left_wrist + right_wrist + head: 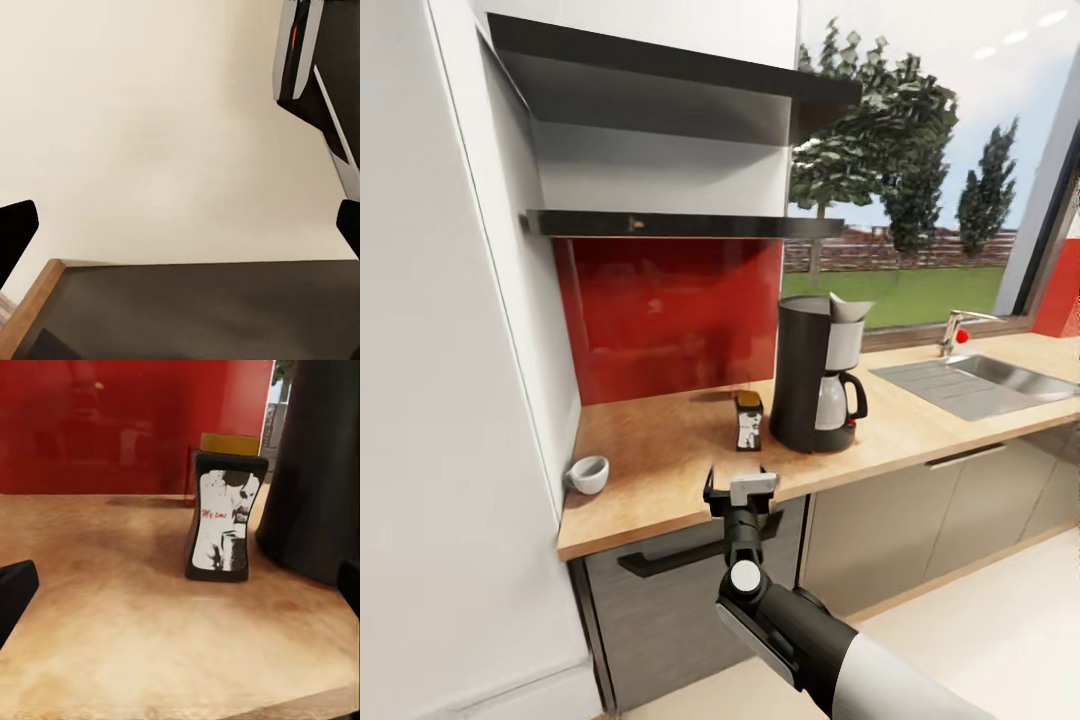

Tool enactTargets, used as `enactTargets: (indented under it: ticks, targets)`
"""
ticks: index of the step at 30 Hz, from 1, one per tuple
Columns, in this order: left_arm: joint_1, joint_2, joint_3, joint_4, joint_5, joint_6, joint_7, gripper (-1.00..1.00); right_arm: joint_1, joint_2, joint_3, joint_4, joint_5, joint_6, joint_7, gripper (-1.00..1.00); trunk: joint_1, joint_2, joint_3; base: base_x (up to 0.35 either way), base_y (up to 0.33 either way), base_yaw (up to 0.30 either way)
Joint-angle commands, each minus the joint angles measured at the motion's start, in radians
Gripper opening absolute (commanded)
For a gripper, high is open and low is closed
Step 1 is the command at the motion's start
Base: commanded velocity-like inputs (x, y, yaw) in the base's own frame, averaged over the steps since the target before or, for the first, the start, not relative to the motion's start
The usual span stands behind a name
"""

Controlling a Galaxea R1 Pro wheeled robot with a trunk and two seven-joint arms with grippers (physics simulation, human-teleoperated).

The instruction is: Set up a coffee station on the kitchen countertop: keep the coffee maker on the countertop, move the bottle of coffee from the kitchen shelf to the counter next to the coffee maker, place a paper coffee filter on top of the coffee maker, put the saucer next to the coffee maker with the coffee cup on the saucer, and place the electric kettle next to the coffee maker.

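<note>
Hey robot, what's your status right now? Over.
Right gripper open, empty, at the countertop edge. Bottle of coffee standing beside coffee maker; filter on top. Coffee cup far left. Nothing in between.

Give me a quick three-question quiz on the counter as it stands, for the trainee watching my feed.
1. True or false: the bottle of coffee stands on the countertop beside the coffee maker.
2. What sits on top of the coffee maker?
3. Where is the coffee cup: A by the sink, B near the wall end of the countertop, C on the shelf?

Key: 1 true. 2 the paper coffee filter. 3 B.
</note>
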Motion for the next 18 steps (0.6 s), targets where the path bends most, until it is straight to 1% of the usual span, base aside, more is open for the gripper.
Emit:
enactTargets:
  ticks: [1, 4, 7, 8, 10, 11, 12, 13, 14, 15, 16, 17, 18]
  targets:
    - [0.0, 0.0, 0.002, -0.001, -0.002, 0.0, 0.002, 1.0, -0.002, 0.0, 0.004, 0.004, -0.011, -0.009, -0.005, 1.0, 0.0, -0.001, -0.001, -0.333, 0.097, 0.0]
    - [0.0, 0.0, 0.002, -0.005, -0.003, -0.004, 0.001, 1.0, 0.006, -0.003, 0.004, 0.033, -0.012, -0.009, -0.006, 1.0, 0.0, -0.001, -0.001, -0.33, 0.094, 0.0]
    - [0.0, 0.001, 0.002, -0.018, -0.004, -0.006, 0.002, 1.0, 0.028, -0.003, 0.003, 0.097, -0.044, -0.012, -0.005, 1.0, 0.0, -0.001, -0.001, -0.198, 0.043, 0.0]
    - [0.0, 0.001, 0.002, -0.025, -0.004, -0.006, 0.001, 1.0, 0.033, -0.002, 0.003, 0.123, -0.064, -0.017, -0.005, 1.0, 0.0, -0.001, -0.001, -0.092, 0.02, 0.0]
    - [0.0, 0.002, 0.002, -0.045, -0.004, -0.008, 0.0, 1.0, 0.047, -0.002, 0.003, 0.197, -0.143, -0.044, -0.005, 1.0, 0.0, -0.001, -0.001, -0.039, 0.008, 0.0]
    - [0.0, 0.002, 0.002, -0.061, -0.003, -0.008, -0.001, 1.0, 0.054, -0.004, 0.002, 0.255, -0.211, -0.065, -0.004, 1.0, 0.0, -0.001, -0.001, -0.015, 0.003, 0.0]
    - [0.0, 0.002, 0.002, -0.074, -0.003, -0.008, -0.001, 1.0, 0.058, -0.004, 0.001, 0.302, -0.265, -0.078, -0.003, 1.0, 0.0, -0.001, -0.001, -0.01, 0.002, 0.0]
    - [0.0, 0.001, 0.002, -0.092, -0.003, -0.008, -0.001, 1.0, 0.061, -0.005, 0.001, 0.377, -0.348, -0.091, -0.001, 1.0, 0.0, -0.001, -0.001, -0.005, 0.001, 0.0]
    - [-0.001, 0.001, 0.002, -0.098, -0.003, -0.007, -0.001, 1.0, 0.061, -0.005, 0.001, 0.399, -0.374, -0.094, 0.0, 1.0, 0.0, -0.001, -0.001, -0.004, 0.001, 0.0]
    - [-0.001, 0.001, 0.002, -0.108, -0.003, -0.007, -0.001, 1.0, 0.062, -0.004, 0.002, 0.44, -0.418, -0.099, 0.005, 1.0, 0.0, -0.001, -0.001, -0.003, 0.001, 0.0]
    - [-0.001, 0.001, 0.002, -0.111, -0.003, -0.007, -0.001, 1.0, 0.063, -0.004, 0.002, 0.458, -0.435, -0.1, 0.01, 1.0, 0.0, -0.001, -0.001, -0.002, 0.0, 0.0]
    - [-0.002, 0.002, 0.001, -0.119, -0.004, -0.007, -0.002, 1.0, 0.067, -0.004, 0.002, 0.501, -0.467, -0.101, 0.048, 1.0, 0.0, -0.001, -0.001, -0.001, 0.0, 0.0]
    - [-0.002, 0.002, 0.001, -0.121, -0.004, -0.007, -0.003, 1.0, 0.069, -0.004, 0.003, 0.515, -0.474, -0.1, 0.07, 1.0, 0.0, -0.001, -0.001, 0.0, 0.0, 0.0]
